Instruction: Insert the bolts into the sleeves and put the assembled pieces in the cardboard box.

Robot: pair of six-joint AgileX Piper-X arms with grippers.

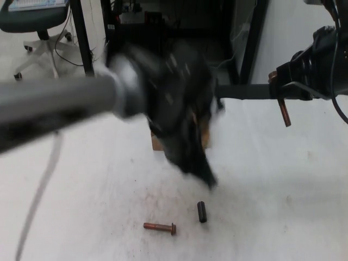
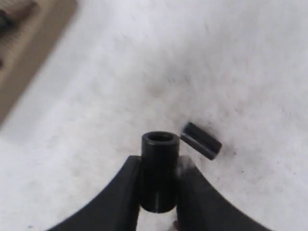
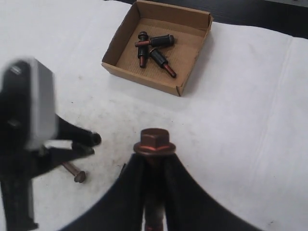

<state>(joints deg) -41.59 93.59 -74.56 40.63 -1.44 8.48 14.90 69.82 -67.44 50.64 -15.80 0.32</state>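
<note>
I read the left gripper as clamped on a black sleeve, with the open bore end free beyond the fingers. The right gripper is clamped on the shank of a copper bolt, whose tip hangs down, slightly tilted. Bolt and sleeve are well apart, over the bench near the cardboard box. I judge the two long axes not yet in line. The left arm is blurred, so the sleeve's tilt is only probable.
</note>
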